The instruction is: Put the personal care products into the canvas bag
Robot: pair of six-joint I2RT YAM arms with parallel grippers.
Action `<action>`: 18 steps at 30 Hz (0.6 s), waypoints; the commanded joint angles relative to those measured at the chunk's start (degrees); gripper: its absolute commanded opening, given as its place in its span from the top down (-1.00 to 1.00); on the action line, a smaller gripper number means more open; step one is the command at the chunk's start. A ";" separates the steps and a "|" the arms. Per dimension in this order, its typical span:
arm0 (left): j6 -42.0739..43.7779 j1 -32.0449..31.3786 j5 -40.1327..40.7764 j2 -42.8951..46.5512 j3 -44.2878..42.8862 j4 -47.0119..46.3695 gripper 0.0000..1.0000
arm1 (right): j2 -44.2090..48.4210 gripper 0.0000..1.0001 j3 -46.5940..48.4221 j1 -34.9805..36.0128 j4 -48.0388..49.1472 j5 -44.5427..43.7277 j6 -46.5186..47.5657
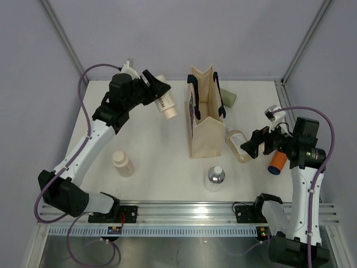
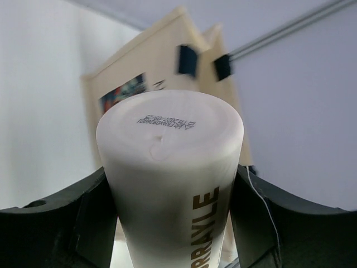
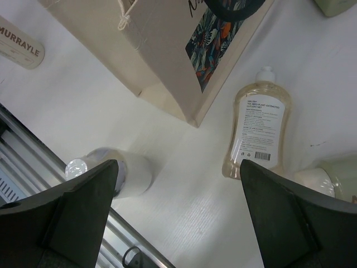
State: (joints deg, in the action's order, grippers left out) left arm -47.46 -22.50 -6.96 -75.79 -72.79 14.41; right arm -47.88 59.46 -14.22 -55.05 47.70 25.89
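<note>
My left gripper [image 1: 158, 94] is shut on the white lettered bottle [image 1: 166, 105] and holds it in the air left of the canvas bag [image 1: 205, 120]. In the left wrist view the bottle [image 2: 170, 167] fills the space between the fingers, with the bag [image 2: 148, 78] behind it. The bag stands upright and open. My right gripper [image 1: 254, 146] is open and empty above the amber flask [image 1: 237, 144], which lies right of the bag. The right wrist view shows the flask [image 3: 257, 131], the clear silver-capped bottle [image 3: 109, 170] and the bag [image 3: 167, 50].
A cream bottle [image 1: 122, 163] stands front left. The silver-capped bottle [image 1: 215, 177] stands in front of the bag. An orange dark-capped bottle [image 1: 277, 162] lies under the right arm. A pale green tube [image 1: 228, 97] lies behind the bag, and another pale green one [image 3: 326, 181] by the flask.
</note>
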 commanded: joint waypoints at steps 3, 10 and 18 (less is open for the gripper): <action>4.74 -4.82 -9.74 -10.39 -22.86 -10.29 1.00 | 0.33 -0.99 -0.40 -1.16 3.19 1.69 -1.72; 11.07 -11.94 -8.07 -27.01 -42.31 -2.38 0.91 | 0.15 -0.99 -0.22 -1.95 3.10 1.87 -1.98; 21.00 -15.20 -3.24 -32.32 -42.53 5.18 0.44 | -2.92 -0.99 -0.49 -2.22 10.90 -1.91 -9.78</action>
State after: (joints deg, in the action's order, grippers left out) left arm -31.73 -37.52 -12.01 -110.87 -113.82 22.79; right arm -49.21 59.13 -15.99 -51.05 47.31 21.54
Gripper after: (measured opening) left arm 0.686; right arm 0.993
